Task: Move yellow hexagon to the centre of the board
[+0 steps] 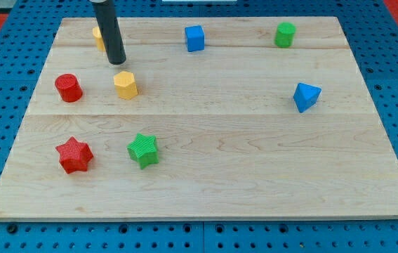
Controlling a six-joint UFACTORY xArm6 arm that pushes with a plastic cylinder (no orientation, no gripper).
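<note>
The yellow hexagon [125, 84] sits on the wooden board [255, 161] in the upper left part, well to the left of the board's middle. My tip [117, 62] stands just above it in the view, slightly to its left, a small gap apart. The dark rod rises from there out of the view's top. A second yellow block [98, 36] lies partly hidden behind the rod, its shape unclear.
A red cylinder [68, 88] is left of the hexagon. A red star [73, 154] and a green star [143, 150] lie at lower left. A blue cube [194, 38] and a green cylinder [285, 34] sit along the top. A blue triangular block [306, 96] is at right.
</note>
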